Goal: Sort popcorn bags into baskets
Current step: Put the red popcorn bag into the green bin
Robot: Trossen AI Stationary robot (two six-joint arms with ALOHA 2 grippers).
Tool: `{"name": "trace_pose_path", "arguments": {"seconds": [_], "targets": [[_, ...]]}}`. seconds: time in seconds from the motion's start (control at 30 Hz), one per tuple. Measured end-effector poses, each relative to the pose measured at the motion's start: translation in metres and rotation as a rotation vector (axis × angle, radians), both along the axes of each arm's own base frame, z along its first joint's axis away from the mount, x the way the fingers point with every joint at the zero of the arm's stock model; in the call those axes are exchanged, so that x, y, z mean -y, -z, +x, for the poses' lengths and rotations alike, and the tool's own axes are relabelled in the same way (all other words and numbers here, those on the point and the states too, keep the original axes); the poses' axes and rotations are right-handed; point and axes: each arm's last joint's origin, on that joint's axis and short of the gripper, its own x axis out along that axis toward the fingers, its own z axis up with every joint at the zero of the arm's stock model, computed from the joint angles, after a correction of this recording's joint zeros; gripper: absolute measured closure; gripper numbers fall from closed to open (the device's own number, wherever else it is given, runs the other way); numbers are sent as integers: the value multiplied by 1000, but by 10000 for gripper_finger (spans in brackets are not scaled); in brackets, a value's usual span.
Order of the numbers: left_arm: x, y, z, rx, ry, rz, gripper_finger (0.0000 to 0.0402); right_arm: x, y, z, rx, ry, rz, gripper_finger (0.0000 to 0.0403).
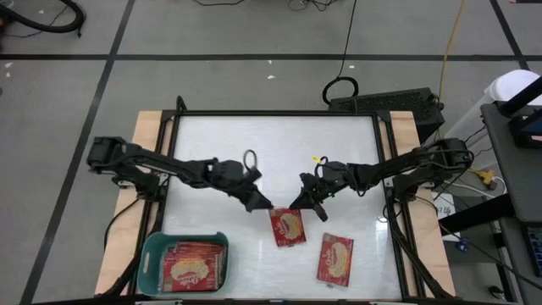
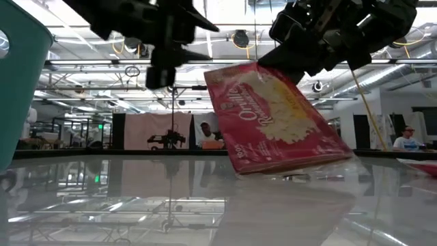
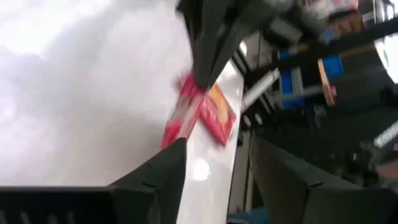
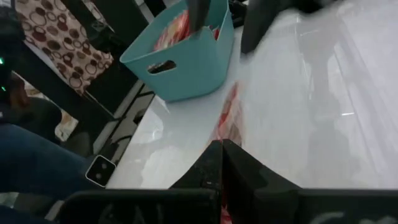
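Observation:
A red popcorn bag [image 1: 288, 227] stands tilted at the table's middle, its yellow picture facing the near side, with my right gripper [image 1: 303, 205] shut on its raised far end. My left gripper [image 1: 261, 203] hangs open just left of that bag, above the table, touching nothing. A second popcorn bag [image 1: 335, 258] lies flat near the front right. The teal basket [image 1: 151, 254] at the front left holds several red bags [image 1: 193, 264], lying flat. In the left wrist view the held bag [image 3: 199, 115] shows beyond the tip of my own left-hand finger. My right gripper pinches the bag's raised far edge [image 4: 227, 127] between its two shut fingers. It comes from the table's right, slanting slightly down. The bag tilts below the fingers, and its lower edge [image 2: 293, 165] rests on the table.
The white tabletop [image 1: 254, 144] lies bare behind both grippers. Wooden strips and black frame bars [image 1: 174, 127] run along the table's left and right sides. In the low view, people show in the room beyond the table.

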Motion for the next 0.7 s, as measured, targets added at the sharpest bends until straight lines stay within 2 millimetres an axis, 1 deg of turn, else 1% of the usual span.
{"name": "trace_pose_path", "arguments": {"seconds": [0.1,0.17,0.23,0.33,0.4,0.5,0.7], "targets": [[2,11,14,-19,52,9,203,0,-2,-1,4,-1,1,403],[2,16,22,-27,36,30,196,0,-3,-1,11,-7,4,403],[0,24,27,-48,18,52,196,0,-3,-1,13,-15,7,403],[-1,30,35,-12,34,96,209,1,-3,-1,8,-17,17,403],[-1,32,40,41,47,126,226,3,-3,-1,1,-8,30,403],[0,35,42,69,66,150,262,6,-3,-1,-1,7,35,403],[0,34,42,98,105,211,355,15,-4,0,-6,44,61,403]]}}
